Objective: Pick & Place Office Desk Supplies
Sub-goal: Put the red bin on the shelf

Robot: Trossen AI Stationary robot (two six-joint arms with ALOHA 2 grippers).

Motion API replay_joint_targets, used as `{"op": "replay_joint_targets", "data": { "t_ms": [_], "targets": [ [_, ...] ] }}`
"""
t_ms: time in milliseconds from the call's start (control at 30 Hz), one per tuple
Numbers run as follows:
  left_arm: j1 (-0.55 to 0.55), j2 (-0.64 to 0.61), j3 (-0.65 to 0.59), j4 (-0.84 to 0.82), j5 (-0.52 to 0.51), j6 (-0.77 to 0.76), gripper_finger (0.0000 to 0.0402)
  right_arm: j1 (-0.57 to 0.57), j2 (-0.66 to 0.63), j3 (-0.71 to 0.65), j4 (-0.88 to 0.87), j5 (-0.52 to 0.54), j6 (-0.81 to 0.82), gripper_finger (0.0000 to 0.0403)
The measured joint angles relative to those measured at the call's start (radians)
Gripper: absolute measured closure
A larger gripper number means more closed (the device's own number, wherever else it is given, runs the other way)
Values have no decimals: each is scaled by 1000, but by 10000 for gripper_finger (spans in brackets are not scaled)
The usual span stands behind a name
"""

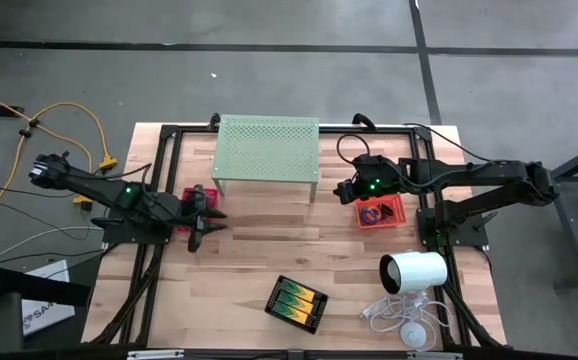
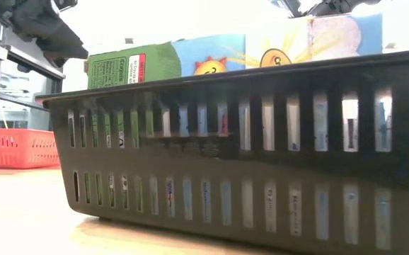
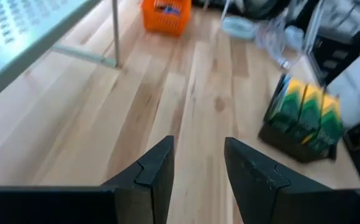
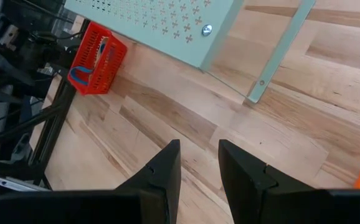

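A pink-red mesh tray (image 1: 191,196) sits on the table at the left, partly under my left arm; in the right wrist view the tray (image 4: 96,59) holds a blue loop. My left gripper (image 3: 198,146) hovers open just beside it, above bare wood (image 1: 207,222). An orange mesh tray (image 1: 381,212) with small items stands at the right, near the stand's leg. My right gripper (image 4: 198,146) hangs open above the table just left of it (image 1: 345,190). A black mesh tray (image 1: 296,302) with yellow-and-green packs rests near the front edge.
A pale green perforated stand (image 1: 267,150) stands at the far middle on thin legs. A white cylinder (image 1: 414,272) with its white cable (image 1: 399,315) lies at the near right. Open wood lies between the trays in the table's middle.
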Motion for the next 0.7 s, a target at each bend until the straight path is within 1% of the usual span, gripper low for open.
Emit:
{"op": "replay_joint_targets", "data": {
  "t_ms": [100, 233, 333, 433, 700],
  "targets": [
    [3, -8, 51, -130, 1, -31, 266, 0, 0, 0, 0, 0, 0, 308],
    [0, -8, 125, -308, 4, -130, 266, 0, 0, 0, 0, 0, 0, 308],
    [-10, -7, 164, -407, 30, -180, 266, 0, 0, 0, 0, 0, 0, 308],
    [-22, -6, 179, -461, 61, -205, 266, 0, 0, 0, 1, 0, 0, 308],
    [-47, -5, 185, -566, 144, -211, 266, 0, 0, 0, 1, 0, 0, 308]
  ]
}}
